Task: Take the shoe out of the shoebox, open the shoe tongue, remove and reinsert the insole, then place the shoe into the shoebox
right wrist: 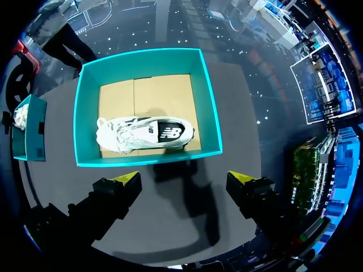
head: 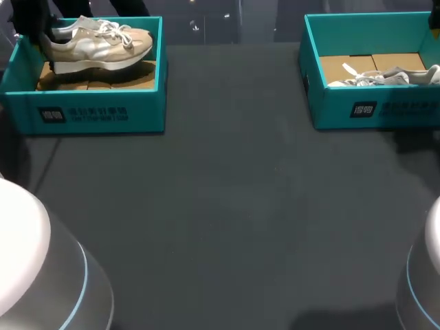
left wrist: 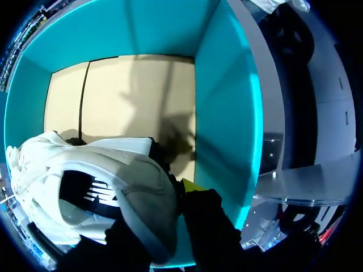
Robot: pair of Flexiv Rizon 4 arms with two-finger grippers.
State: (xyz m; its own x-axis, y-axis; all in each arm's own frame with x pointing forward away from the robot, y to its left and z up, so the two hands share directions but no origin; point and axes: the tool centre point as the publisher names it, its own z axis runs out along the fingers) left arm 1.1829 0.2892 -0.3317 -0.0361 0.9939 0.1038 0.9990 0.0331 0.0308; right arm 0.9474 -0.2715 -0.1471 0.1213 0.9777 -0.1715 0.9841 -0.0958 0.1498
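Shoe (head: 103, 42): beige, upright inside the left shoebox (head: 96, 110).
Left gripper (left wrist: 152, 218): fingers pinch the shoe's heel from both sides.
Right gripper (right wrist: 184, 181): fingers spread wide, above the table (head: 227, 206), before the right shoebox (right wrist: 147, 157).
Second shoe (right wrist: 144, 133): white, upright in the right shoebox.
Table: dark, matte.
Print: white marks on both teal box fronts, illegible.

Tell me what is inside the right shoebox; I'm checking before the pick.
One white shoe stands upright on the brown cardboard floor of the shoebox. Anything under the shoe is hidden.
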